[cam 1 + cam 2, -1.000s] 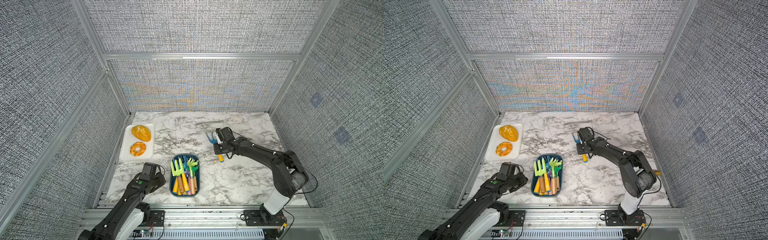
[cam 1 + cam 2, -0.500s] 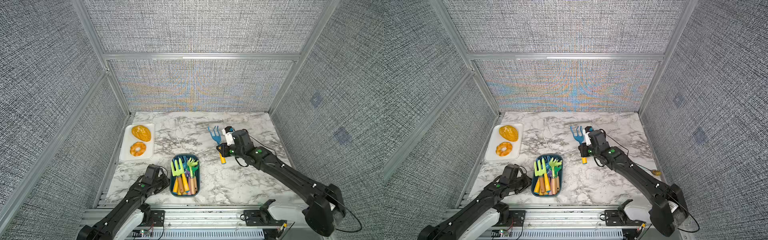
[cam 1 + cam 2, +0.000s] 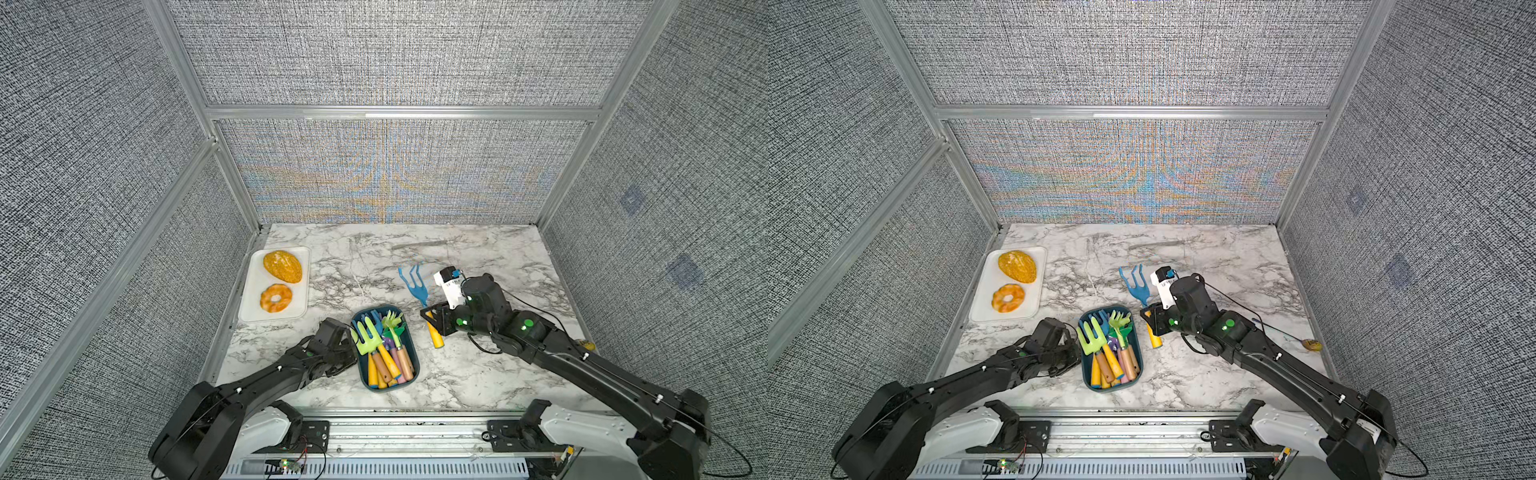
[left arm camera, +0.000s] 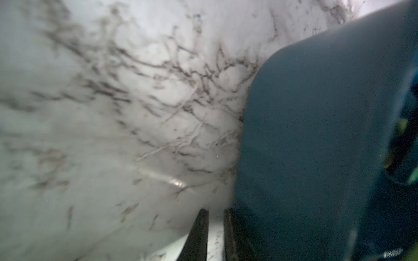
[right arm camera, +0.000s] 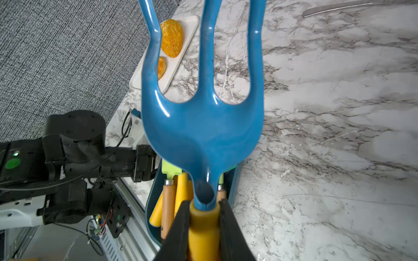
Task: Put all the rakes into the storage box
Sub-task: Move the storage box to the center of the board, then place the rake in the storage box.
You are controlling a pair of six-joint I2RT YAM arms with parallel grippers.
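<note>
Like the top views, right wrist shows tool [image 5: 204, 204] gripping rake [image 5: 203, 135]

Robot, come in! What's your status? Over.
Right gripper shut on rake. Left gripper shut, beside storage box. Rake not yet inside. Toy tools crowd the box.

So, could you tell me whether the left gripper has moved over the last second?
Yes: the left gripper has advanced past the white tray's near corner, up beside the storage box.
</note>
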